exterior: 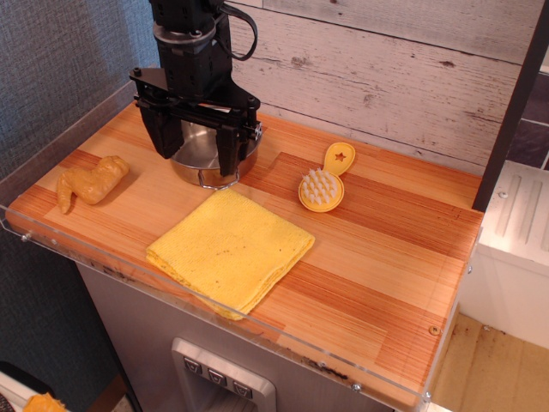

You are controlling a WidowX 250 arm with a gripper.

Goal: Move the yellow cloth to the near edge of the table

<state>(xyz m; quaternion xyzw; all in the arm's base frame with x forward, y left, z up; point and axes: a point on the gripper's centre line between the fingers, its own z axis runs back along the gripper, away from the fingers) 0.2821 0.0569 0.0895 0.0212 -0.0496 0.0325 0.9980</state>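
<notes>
The yellow cloth [229,249] lies flat and folded on the wooden table [377,283], with its near corner almost at the clear acrylic front edge. My gripper [194,153] hangs behind the cloth, over the steel pot [206,157]. Its two black fingers [162,137] point down, spread apart, with nothing between them. The gripper is apart from the cloth, behind its far corner.
A lumpy tan-yellow toy chicken piece [90,182] lies at the left. A round yellow brush [323,184] lies right of the pot. A white plank wall stands behind the table. A white appliance [515,240] is off the right end.
</notes>
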